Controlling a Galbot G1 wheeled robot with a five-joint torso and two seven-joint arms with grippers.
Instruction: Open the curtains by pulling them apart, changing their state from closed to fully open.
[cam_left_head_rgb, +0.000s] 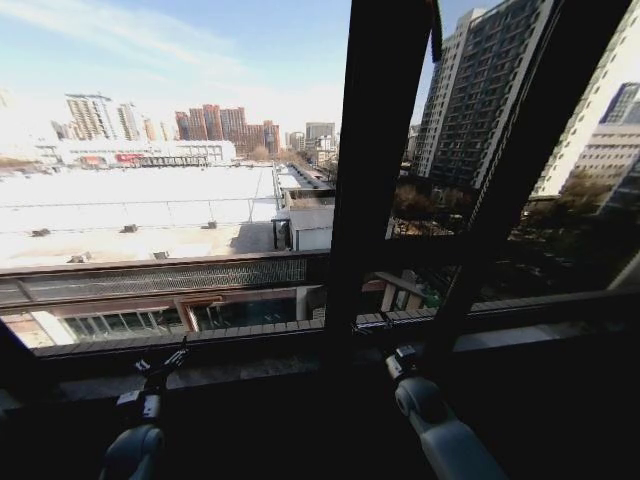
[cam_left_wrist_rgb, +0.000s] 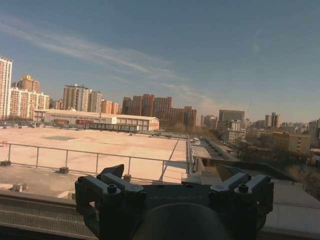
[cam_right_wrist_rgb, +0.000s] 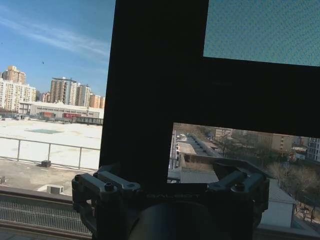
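Observation:
The curtains are out of view; bare glass and the city beyond fill the window ahead. My left gripper (cam_left_head_rgb: 165, 362) is low at the left, just in front of the window sill (cam_left_head_rgb: 250, 338). It stands open with nothing between its fingers (cam_left_wrist_rgb: 112, 172). My right gripper (cam_left_head_rgb: 400, 356) is low near the middle, close to the foot of the dark upright window bar (cam_left_head_rgb: 375, 150). It is open and empty too, and its fingers (cam_right_wrist_rgb: 226, 171) point at that bar (cam_right_wrist_rgb: 150, 75).
A second dark bar (cam_left_head_rgb: 540, 130) slants across the right pane. A horizontal frame member (cam_right_wrist_rgb: 260, 95) crosses in front of the right gripper. Outside lie a pale flat roof (cam_left_wrist_rgb: 100, 145) and tall buildings (cam_left_head_rgb: 480, 90).

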